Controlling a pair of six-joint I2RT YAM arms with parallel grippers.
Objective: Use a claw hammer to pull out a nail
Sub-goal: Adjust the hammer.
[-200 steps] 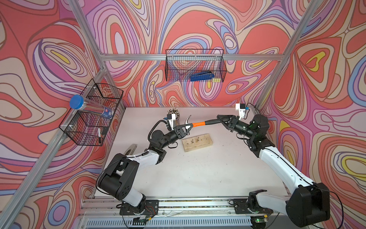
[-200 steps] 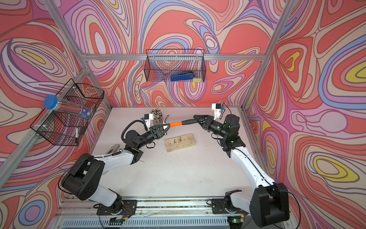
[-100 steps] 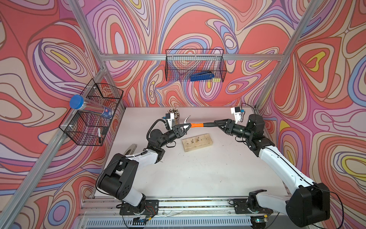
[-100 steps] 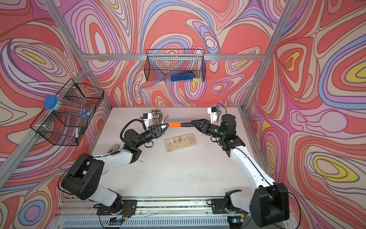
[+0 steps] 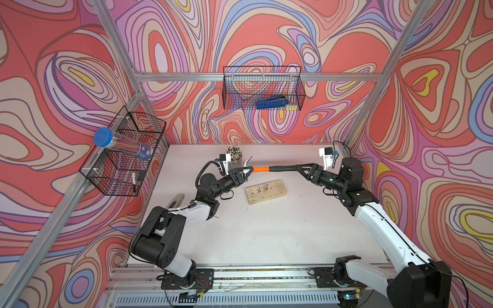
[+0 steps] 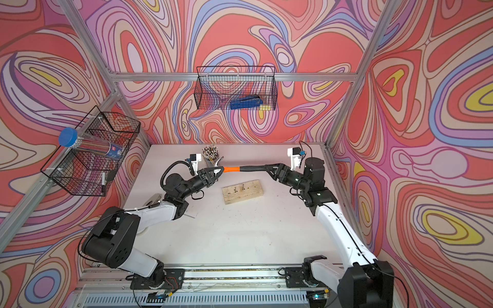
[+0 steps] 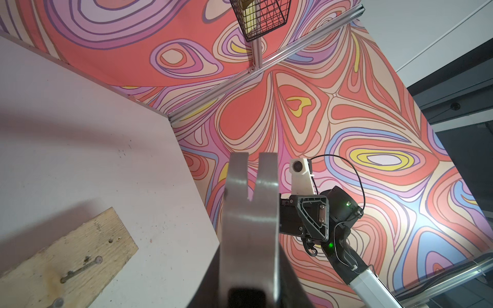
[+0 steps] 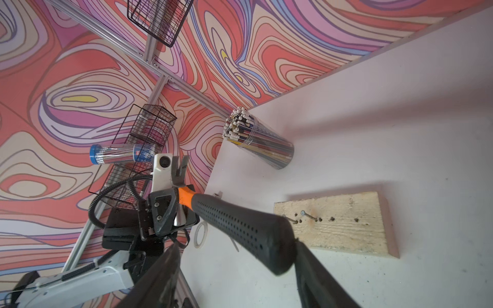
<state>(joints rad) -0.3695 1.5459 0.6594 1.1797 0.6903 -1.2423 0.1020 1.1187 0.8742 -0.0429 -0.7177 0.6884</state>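
The claw hammer (image 5: 259, 169) (image 6: 230, 169) hangs level above the table's far side, over the wooden block (image 5: 266, 192) (image 6: 244, 192). My left gripper (image 5: 244, 172) (image 7: 249, 266) is shut on its steel head, and the forked claw (image 7: 250, 186) sticks out past the fingers. My right gripper (image 5: 300, 168) (image 8: 237, 244) is open around the end of the black handle (image 8: 240, 224). One of its fingers (image 8: 306, 261) lies beside the handle's butt; the other stands well off. A bent nail (image 8: 306, 214) (image 7: 80, 268) stands in the block, with a second beside it.
A clear cup of pencils (image 5: 233, 156) stands just behind the hammer head. A wire basket (image 5: 262, 88) on the back wall holds a blue tool (image 5: 272, 101). A second wire basket (image 5: 125, 152) on the left wall holds a blue-capped tube. A tape ring (image 8: 200, 234) lies on the table.
My right gripper has opened and let go of the handle's end, sinking slightly as the hammer levelled. My left gripper has kept its hold on the head.
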